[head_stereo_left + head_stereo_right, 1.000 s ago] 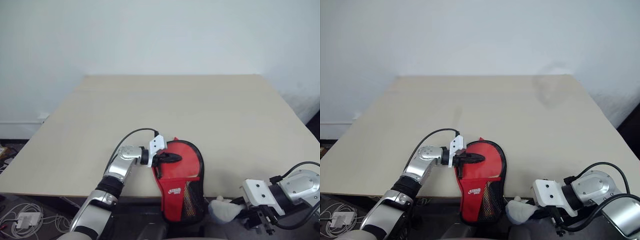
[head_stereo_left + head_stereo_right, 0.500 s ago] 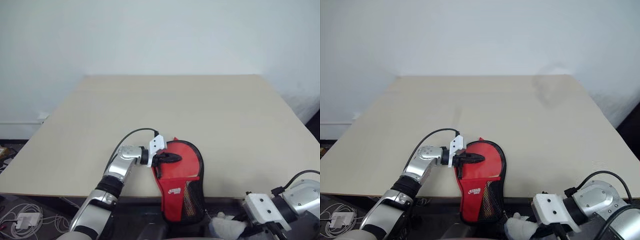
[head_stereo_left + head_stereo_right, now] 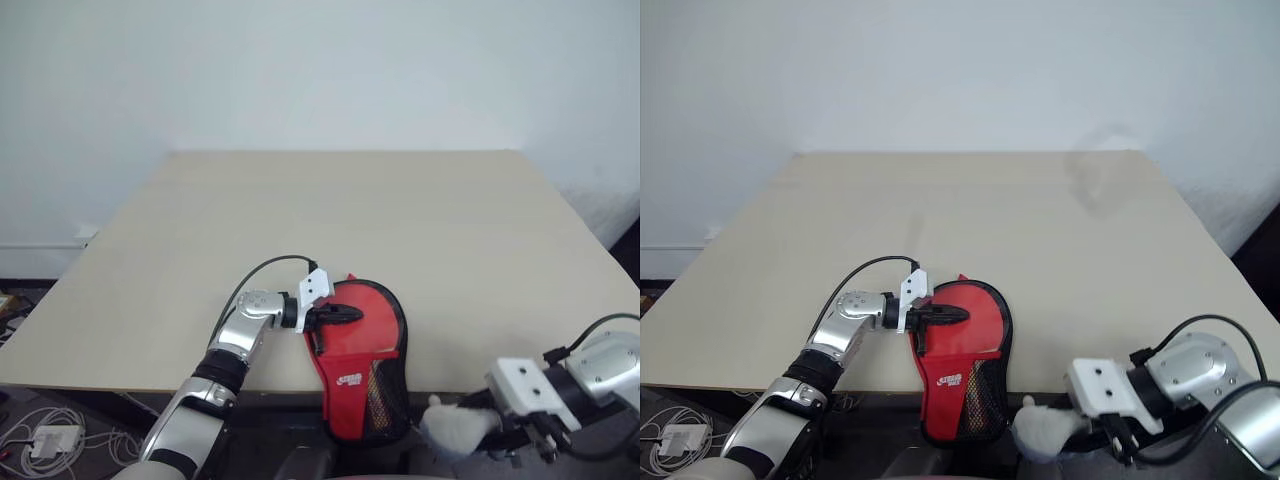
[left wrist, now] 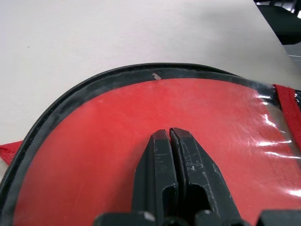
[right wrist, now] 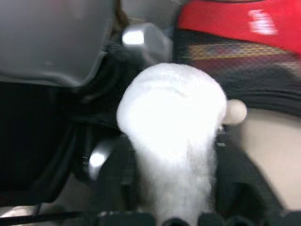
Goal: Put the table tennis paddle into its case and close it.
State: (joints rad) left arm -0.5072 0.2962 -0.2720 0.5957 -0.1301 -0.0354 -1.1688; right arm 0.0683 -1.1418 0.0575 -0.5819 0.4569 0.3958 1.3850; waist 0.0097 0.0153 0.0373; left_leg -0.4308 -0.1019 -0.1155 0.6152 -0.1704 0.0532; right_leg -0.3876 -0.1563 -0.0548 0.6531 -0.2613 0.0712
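From overhead we share the table (image 3: 420,240); our wrist cameras press close, the left on the case (image 4: 141,122), the right on the white plush toy.

The left gripper's (image 4: 169,133) two scuffed black fingers were pressed together, tips meeting with no gap, and lay over the glossy red face of the soft paddle-shaped case (image 4: 103,136). A black fabric edging (image 4: 70,96) curved round that red panel. Glare streaked the red surface to one side. Beyond the edging stretched the pale beige tabletop (image 4: 117,33).
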